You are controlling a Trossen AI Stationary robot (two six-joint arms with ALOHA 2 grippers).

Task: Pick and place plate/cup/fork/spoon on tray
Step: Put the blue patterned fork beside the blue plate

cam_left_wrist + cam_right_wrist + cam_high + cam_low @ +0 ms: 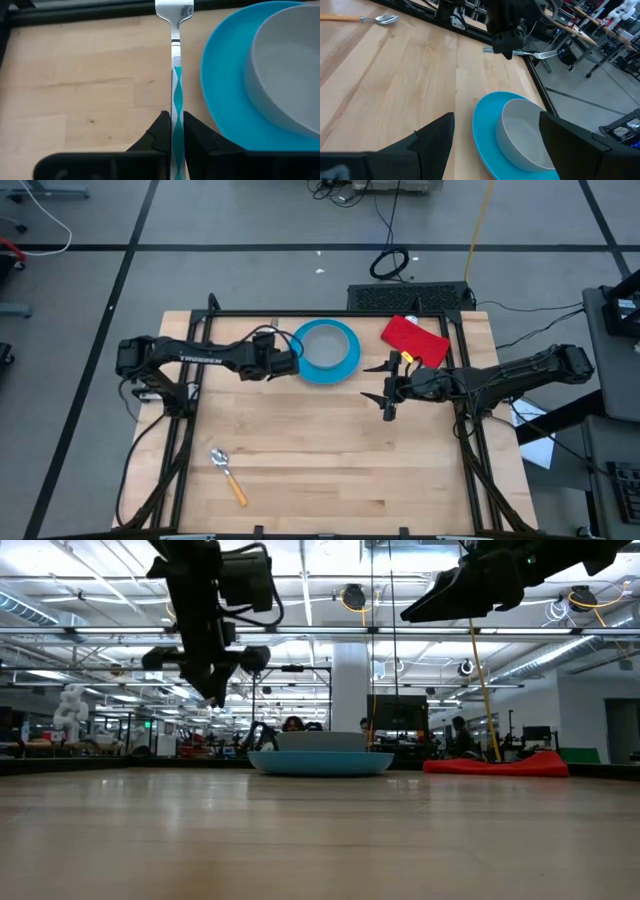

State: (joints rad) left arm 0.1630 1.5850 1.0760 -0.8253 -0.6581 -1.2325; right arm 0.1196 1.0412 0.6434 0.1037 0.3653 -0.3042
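My left gripper (292,358) hangs above the table just left of the blue plate (330,352) and is shut on the silver fork (175,60). The pale grey cup (325,345) sits in the plate, and the plate rests flat on the table near its far edge. The orange-handled spoon (228,473) lies on the wood at the near left. My right gripper (390,385) hovers open to the right of the plate, with nothing between its fingers. The red rectangle (413,340) is a cloth, not a tray. My left gripper pinches the fork's handle (176,127) between its two fingers (161,135). The fork lies across the fingers, with its tines (174,10) sticking out to one side. The fingers slant down toward the table's far edge. The fork is lifted clear of the table (540,54).
The red rectangle lies at the far right, beside the plate. A black frame (300,313) runs along the table's far edge and down both sides. Bare wood (340,460) lies between the spoon and the right arm.
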